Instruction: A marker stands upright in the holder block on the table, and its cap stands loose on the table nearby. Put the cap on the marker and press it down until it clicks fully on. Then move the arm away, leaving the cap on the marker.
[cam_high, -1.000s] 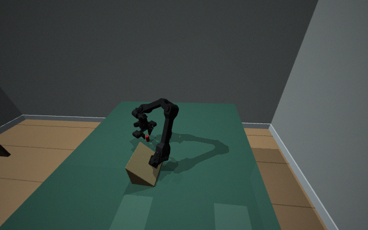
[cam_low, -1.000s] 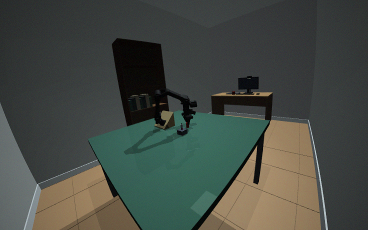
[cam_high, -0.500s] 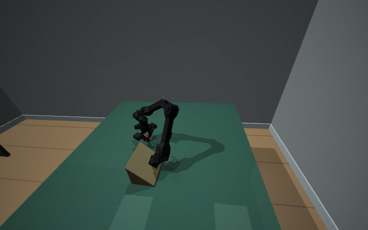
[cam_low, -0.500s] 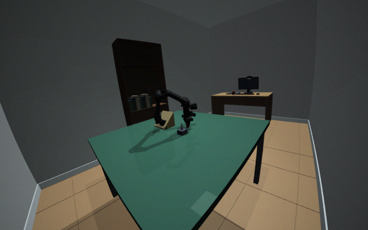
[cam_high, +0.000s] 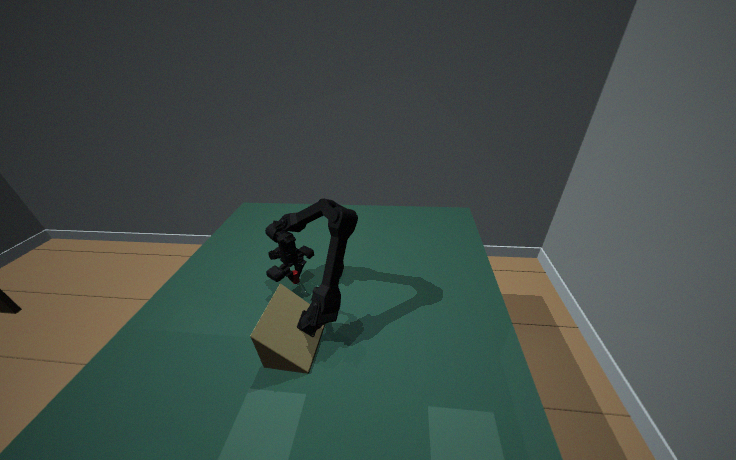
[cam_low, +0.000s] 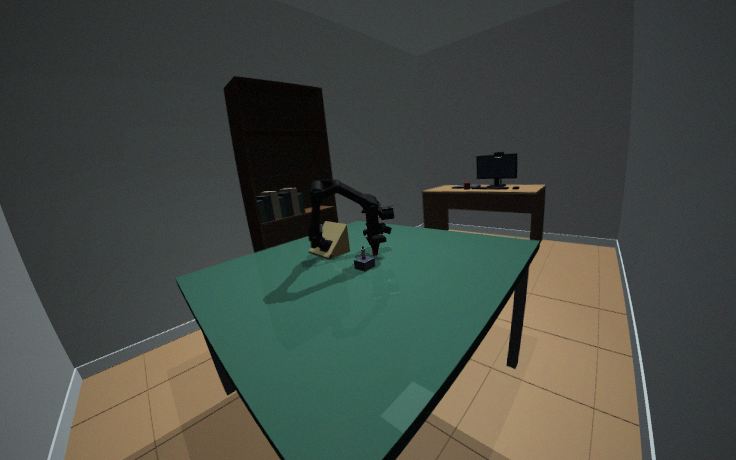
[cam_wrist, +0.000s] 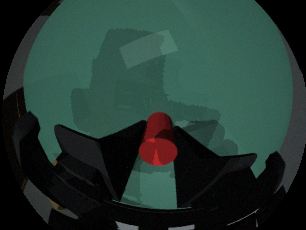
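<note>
The red cap (cam_high: 295, 276) (cam_low: 375, 252) (cam_wrist: 158, 150) stands upright on or just at the table top. My gripper (cam_high: 295, 275) (cam_low: 375, 250) (cam_wrist: 159, 127) points down and is shut on the cap, with one finger on each side of it. The marker (cam_low: 363, 252) stands upright, uncapped, in the dark holder block (cam_low: 364, 263), beside the gripper in the exterior view. In the top view the marker and block are hidden by the arm. Neither shows clearly in the wrist view.
The tan wedge-shaped block (cam_high: 282, 330) (cam_low: 339, 238) stands on the green table (cam_high: 407, 368) (cam_low: 336, 379) at the arm's base. A bookcase (cam_low: 282, 146) and a desk (cam_low: 434, 203) with a monitor stand beyond the table.
</note>
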